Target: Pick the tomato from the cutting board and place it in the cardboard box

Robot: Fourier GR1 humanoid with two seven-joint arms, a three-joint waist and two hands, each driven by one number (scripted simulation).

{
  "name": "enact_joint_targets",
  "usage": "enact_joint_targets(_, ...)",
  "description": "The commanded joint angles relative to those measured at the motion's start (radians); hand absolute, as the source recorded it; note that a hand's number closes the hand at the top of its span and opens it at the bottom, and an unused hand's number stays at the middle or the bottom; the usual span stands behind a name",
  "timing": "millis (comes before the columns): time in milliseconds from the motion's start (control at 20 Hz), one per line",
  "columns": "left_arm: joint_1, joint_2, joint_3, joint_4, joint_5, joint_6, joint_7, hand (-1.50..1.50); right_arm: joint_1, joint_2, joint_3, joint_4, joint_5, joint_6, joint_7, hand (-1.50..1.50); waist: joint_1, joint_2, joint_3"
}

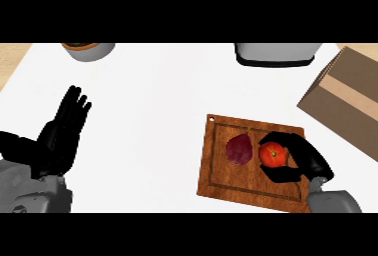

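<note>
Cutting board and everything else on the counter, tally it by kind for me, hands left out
Cutting board: 1
Tomato: 1
Dark purple vegetable: 1
Cardboard box: 1
Grey containers at the far edge: 2
Total: 6

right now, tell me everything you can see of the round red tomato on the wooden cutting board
The round red tomato looks smooth and glossy, orange-red with a pale highlight. It sits on the right part of the brown wooden cutting board, just right of a dark purple oval vegetable; I cannot tell if they touch. The black right hand curls round it, fingers above and thumb below, leaving its right side in view. It is not yet in the cardboard box.
</note>
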State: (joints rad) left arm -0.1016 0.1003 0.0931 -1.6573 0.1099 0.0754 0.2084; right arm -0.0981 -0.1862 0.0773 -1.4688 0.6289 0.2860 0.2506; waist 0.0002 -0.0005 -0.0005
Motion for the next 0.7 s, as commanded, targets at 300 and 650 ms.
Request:
enact_joint_targets(300,-0.024,0.005,-0.002,-0.019,-0.018,0.011,0.041,0.0,0.02,-0.003,0.006,-0.037,0.11,-0.124,-0.084,1.5,-0.002,0.0,0.001)
enact_joint_targets(650,0.024,0.003,0.013,-0.008,-0.005,0.006,0.022,0.0,0.164,-0.234,0.402,-0.343,0.291,-0.009,-0.46,1.5,-0.022,-0.028,-0.003)
